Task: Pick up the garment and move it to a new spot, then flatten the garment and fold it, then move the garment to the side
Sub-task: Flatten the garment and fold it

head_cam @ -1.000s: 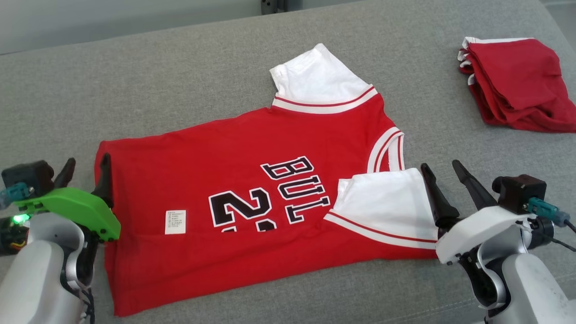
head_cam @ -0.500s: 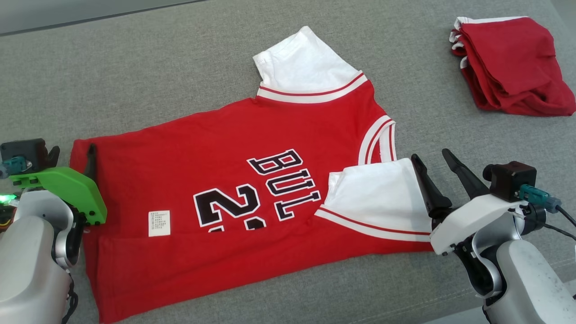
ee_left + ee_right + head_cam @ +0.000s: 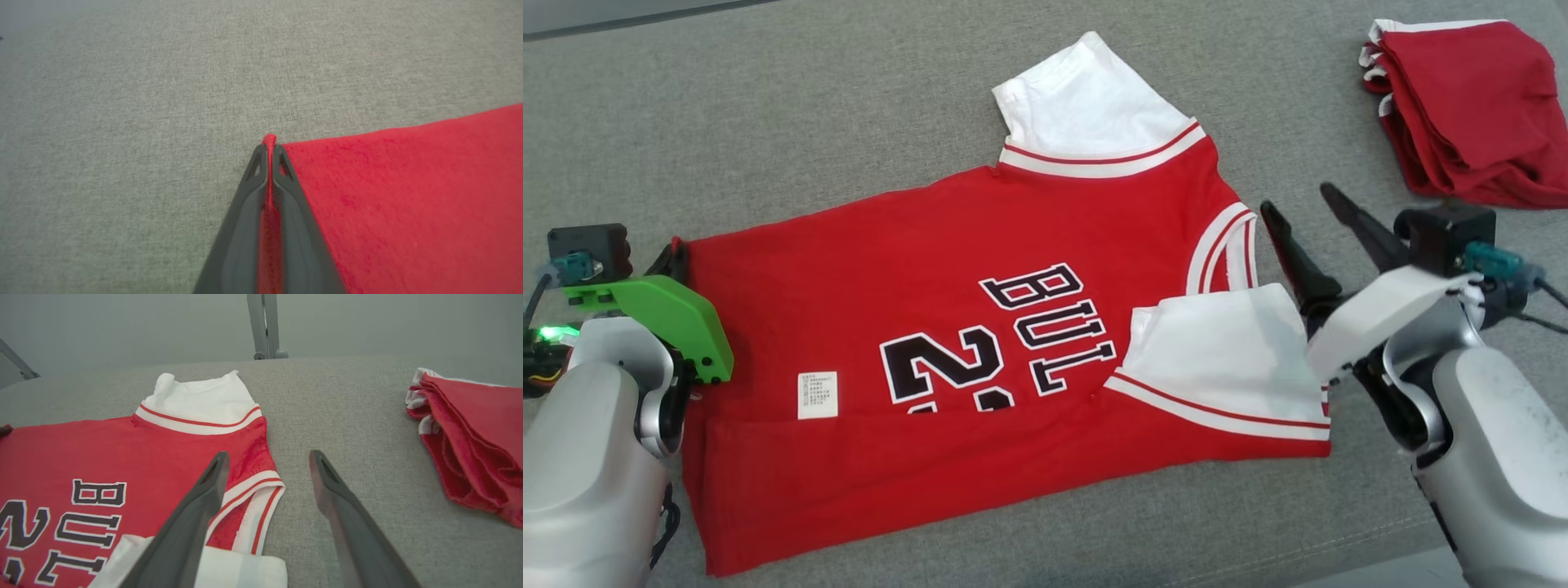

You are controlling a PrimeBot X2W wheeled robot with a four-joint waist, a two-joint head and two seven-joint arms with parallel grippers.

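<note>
Pinching the jersey's hem corner

The red jersey [image 3: 980,327] lies spread on the grey cushion [image 3: 809,122], with one white sleeve folded onto its chest. The left gripper [image 3: 268,149] is clamped tight on its hem corner. The right gripper [image 3: 267,461] stands wide apart beside the neckline, gripping nothing. A folded red garment [image 3: 1470,106] lies well apart.
</note>
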